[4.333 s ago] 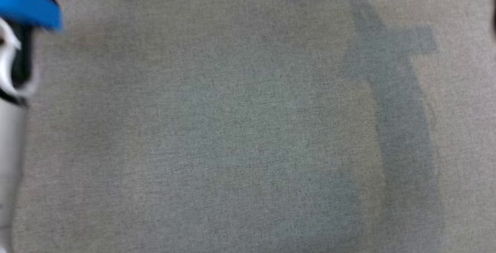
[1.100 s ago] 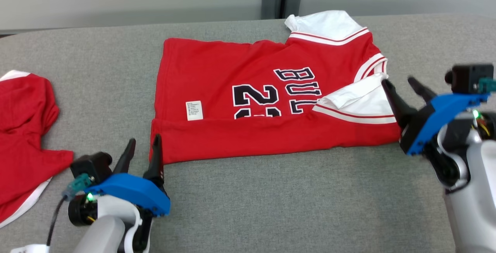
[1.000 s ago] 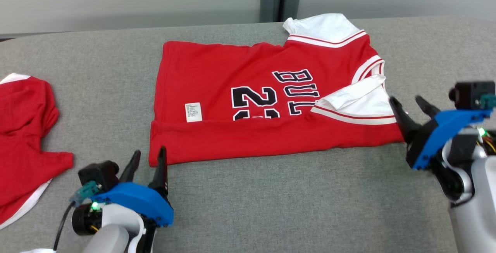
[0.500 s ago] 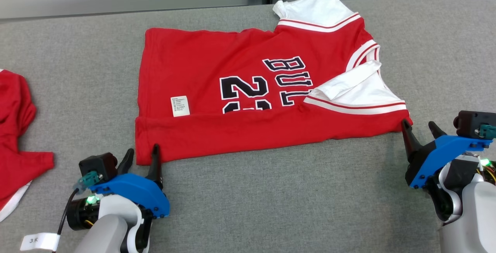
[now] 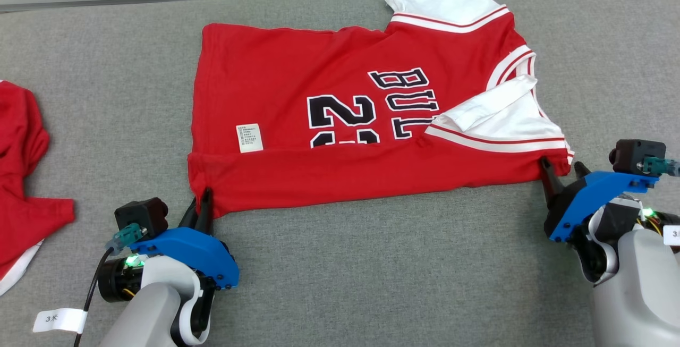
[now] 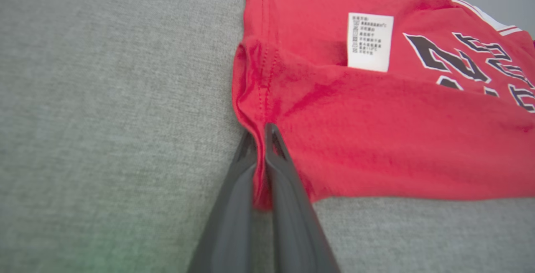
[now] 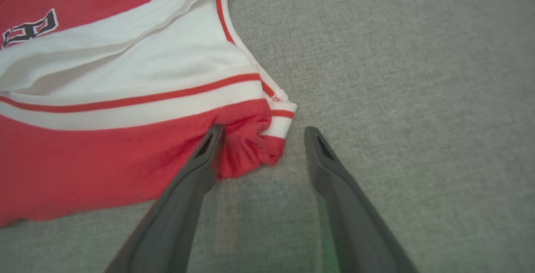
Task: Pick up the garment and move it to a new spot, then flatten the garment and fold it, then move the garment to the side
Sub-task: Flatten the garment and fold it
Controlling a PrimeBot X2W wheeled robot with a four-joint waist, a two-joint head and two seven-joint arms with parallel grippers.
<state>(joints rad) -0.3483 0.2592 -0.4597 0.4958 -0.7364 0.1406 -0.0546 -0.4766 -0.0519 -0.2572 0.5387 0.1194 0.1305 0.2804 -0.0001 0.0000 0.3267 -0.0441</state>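
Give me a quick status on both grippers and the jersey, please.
Left gripper shut on red jersey hem corner. Right gripper open, straddling sleeve-side corner. Second red garment lies apart, left.

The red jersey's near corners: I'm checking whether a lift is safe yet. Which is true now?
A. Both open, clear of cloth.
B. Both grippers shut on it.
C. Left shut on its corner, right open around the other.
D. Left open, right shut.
C: the left gripper pinches the red jersey at its hem corner, while the right gripper stands open with the other corner between its fingers.
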